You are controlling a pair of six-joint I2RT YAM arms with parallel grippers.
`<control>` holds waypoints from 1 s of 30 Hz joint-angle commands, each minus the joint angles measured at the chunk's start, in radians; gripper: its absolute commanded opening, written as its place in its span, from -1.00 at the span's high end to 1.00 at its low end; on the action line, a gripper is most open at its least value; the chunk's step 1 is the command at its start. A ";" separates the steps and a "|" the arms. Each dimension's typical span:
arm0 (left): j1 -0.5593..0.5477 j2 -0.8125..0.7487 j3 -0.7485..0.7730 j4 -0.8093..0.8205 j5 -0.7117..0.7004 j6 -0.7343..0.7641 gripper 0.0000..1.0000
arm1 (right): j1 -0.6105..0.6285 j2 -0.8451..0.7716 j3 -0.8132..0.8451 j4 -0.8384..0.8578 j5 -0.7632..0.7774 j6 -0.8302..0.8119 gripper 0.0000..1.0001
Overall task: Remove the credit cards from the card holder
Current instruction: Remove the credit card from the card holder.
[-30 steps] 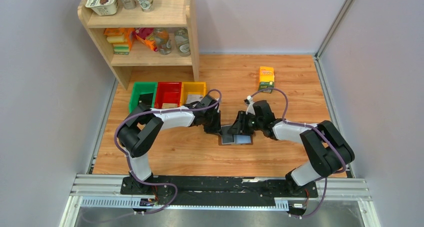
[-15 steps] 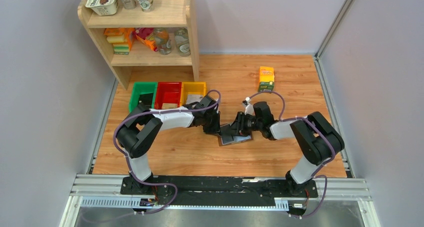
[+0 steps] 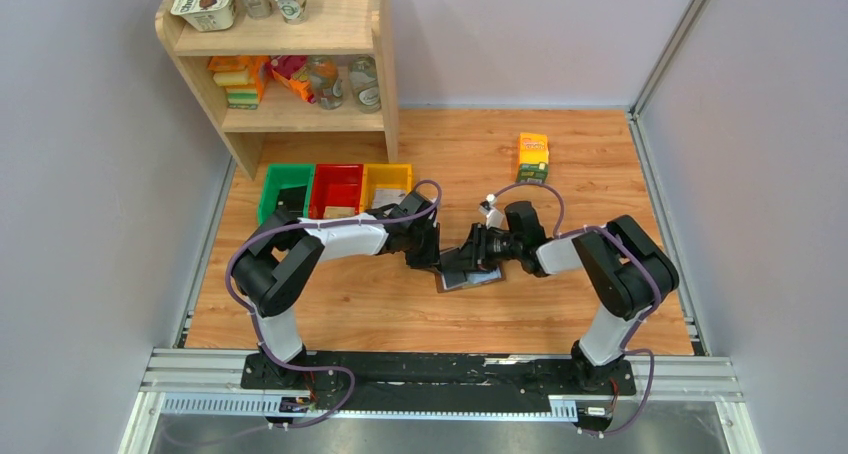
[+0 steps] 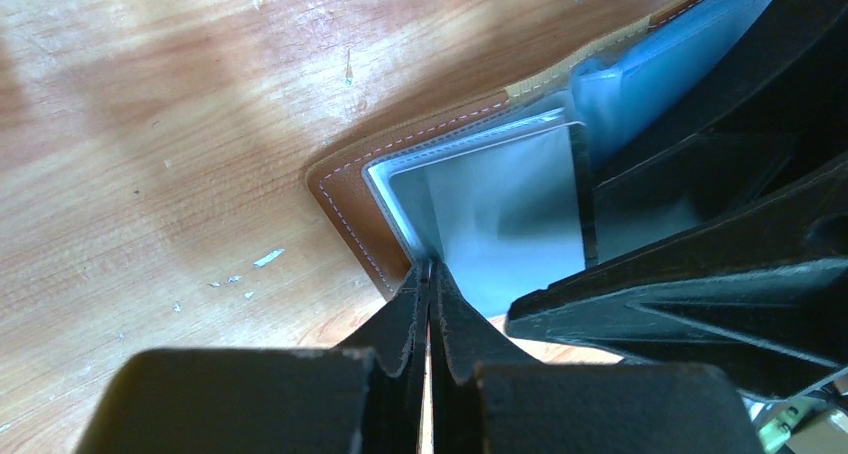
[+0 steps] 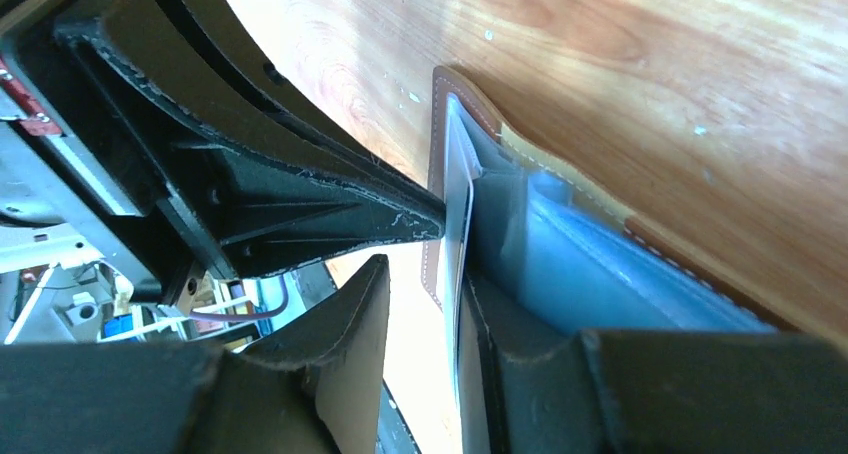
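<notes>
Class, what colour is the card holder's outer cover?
The card holder has a brown cover with pale stitching along the edge; it shows best in the left wrist view.

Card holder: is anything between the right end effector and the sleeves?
A thin sheet. The right end effector straddles it at the edge of the card holder; card or sleeve, unclear. The left end effector, shut on the holder's corner, crowds it closely.

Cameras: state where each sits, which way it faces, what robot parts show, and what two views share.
Top external: high behind the bases, looking down on the table; both arms show whole.
Left wrist: on the left arm, facing along the shut left gripper to the card holder's corner.
Right wrist: on the right arm, facing past the open right gripper at the holder's edge.
Shared: both wrist views show the holder and the opposite gripper.
</notes>
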 commanded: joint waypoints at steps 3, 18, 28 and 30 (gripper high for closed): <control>-0.005 0.017 -0.040 -0.112 -0.088 0.036 0.97 | -0.064 -0.059 -0.040 0.103 -0.108 0.039 0.45; -0.005 0.019 -0.031 -0.120 -0.090 0.040 0.98 | -0.158 -0.120 -0.071 0.004 -0.124 -0.039 0.84; -0.005 -0.041 -0.043 -0.102 -0.091 0.043 0.97 | -0.158 -0.348 -0.028 -0.415 0.145 -0.247 1.00; -0.005 -0.080 -0.048 -0.086 -0.090 0.033 0.91 | -0.129 -0.414 -0.002 -0.522 0.231 -0.289 1.00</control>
